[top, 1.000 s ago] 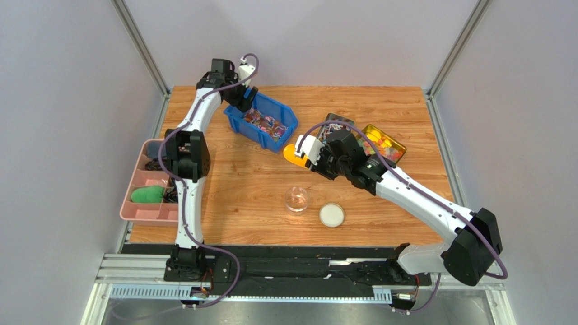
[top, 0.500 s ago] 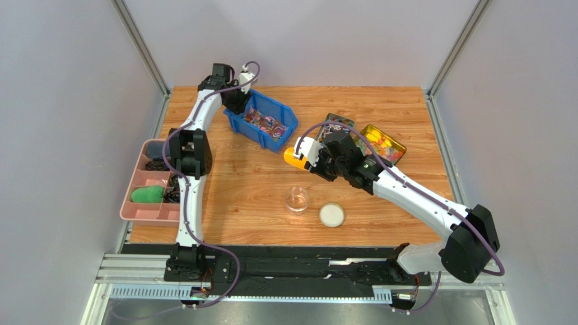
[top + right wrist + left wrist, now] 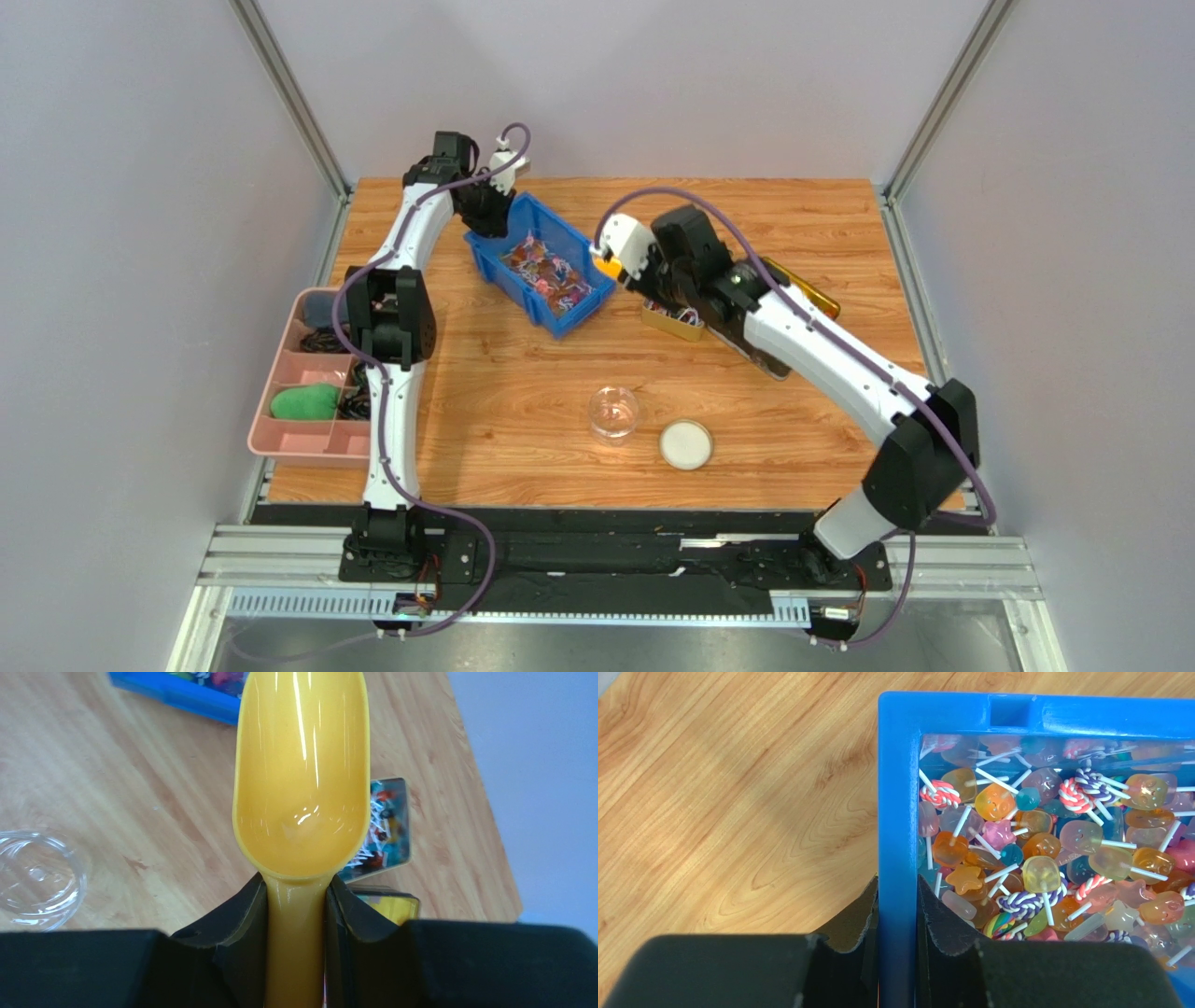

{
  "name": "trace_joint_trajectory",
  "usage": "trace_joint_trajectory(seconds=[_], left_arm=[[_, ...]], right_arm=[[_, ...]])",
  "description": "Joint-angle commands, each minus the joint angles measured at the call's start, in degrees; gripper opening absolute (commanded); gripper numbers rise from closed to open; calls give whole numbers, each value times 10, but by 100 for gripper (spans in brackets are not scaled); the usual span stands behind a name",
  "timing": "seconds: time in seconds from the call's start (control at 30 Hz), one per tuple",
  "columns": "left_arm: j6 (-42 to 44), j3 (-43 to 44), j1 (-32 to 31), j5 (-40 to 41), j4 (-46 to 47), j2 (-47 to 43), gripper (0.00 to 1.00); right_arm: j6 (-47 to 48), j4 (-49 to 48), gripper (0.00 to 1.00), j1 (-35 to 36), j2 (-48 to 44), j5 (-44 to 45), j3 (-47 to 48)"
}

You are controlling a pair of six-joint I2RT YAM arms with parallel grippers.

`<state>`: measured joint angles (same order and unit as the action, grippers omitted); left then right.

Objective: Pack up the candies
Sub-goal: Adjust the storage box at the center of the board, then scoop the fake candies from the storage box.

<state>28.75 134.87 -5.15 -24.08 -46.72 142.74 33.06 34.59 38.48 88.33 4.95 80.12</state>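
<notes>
Left gripper of mine is pinched on the wall of the blue bin, one finger outside and one inside, at the bin's 11 o'clock corner seen from above. My right gripper is clamped on the neck of the yellow scoop, whose bowl points to 12 o'clock in the wrist view and holds nothing. The candies — small translucent sweets on white sticks, orange, pink, blue, some striped — fill the bin, toward 11 o'clock on the table; the left wrist view cuts off the bin's right part. From above the scoop is nearly hidden under my wrist, just a yellow sliver at the bin's 3 o'clock edge. A clear jar stands near 6 o'clock, a white lid just beside it at its 4 o'clock. A tin of jumbled colourful bits lies past the scoop at 4 o'clock — a yellow tin below it is mostly covered by my finger
</notes>
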Motion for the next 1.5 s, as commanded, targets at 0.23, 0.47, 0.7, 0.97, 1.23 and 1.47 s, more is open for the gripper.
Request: trace_joint_trajectory(seconds=[0.23, 0.47, 0.7, 0.97, 1.23, 1.47], left_arm=[[-121, -53, -7, -11, 52, -61, 0], [-186, -90, -7, -42, 92, -95, 0], [-206, -174, -7, -55, 153, -158, 0], [-218, -267, -7, -88, 236, -227, 0], [-253, -342, -8, -102, 328, -276, 0], [-296, -394, -11, -123, 393, -310, 0]], right_arm=[[2, 213, 0, 5, 219, 35, 382], [33, 286, 0, 31, 317, 102, 481], [67, 295, 0, 43, 376, 171, 515], [72, 307, 0, 45, 409, 194, 512], [85, 365, 0, 47, 425, 199, 517], [90, 387, 0, 60, 443, 213, 524]])
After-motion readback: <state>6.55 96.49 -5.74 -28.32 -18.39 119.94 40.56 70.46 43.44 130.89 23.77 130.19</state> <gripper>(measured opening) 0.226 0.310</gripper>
